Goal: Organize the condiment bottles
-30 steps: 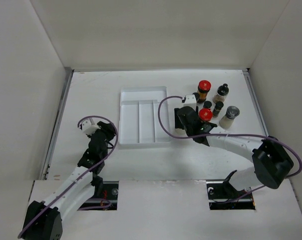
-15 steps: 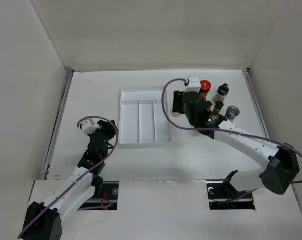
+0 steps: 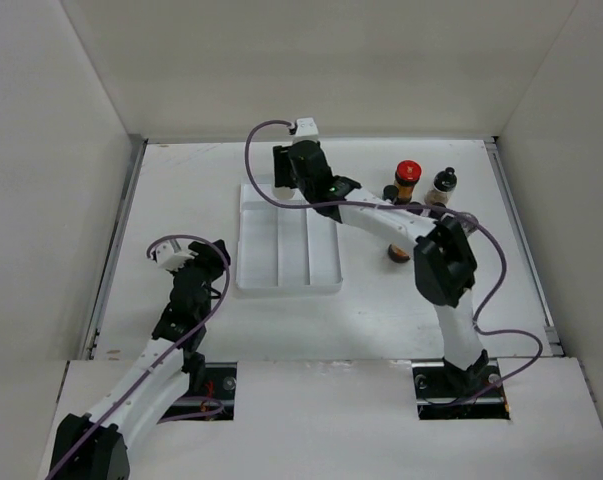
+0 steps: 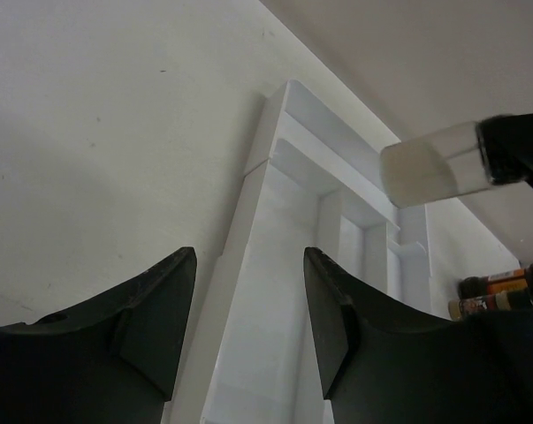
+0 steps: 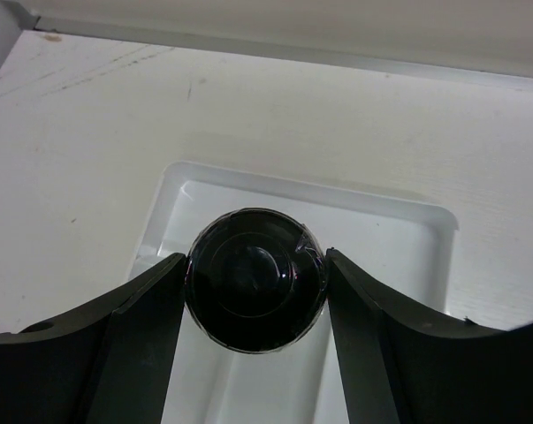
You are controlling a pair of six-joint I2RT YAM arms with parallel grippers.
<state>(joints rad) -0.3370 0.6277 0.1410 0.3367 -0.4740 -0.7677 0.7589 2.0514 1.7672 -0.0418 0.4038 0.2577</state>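
Left wrist view: left gripper (image 4: 248,265) jaws parted, nothing between, beside tray's left side. Tray (image 4: 284,203) white, smooth moulded plastic, long ribbed compartments. Over its far end, right gripper (image 5: 253,265) clamps clear bottle (image 5: 255,281). Pale contents, round glossy black cap facing wrist camera, long axis across fingers. Red-capped bottle (image 3: 408,178) upright, right of tray.

We take this for a robotics lab test cell: a bare white worktop (image 3: 181,190) boxed in by plain white panels (image 3: 311,70) on 3 sides. The left arm (image 3: 141,375) and the right arm (image 3: 376,215) are bolted at its near edge, purple cables (image 3: 248,152) looping along them.
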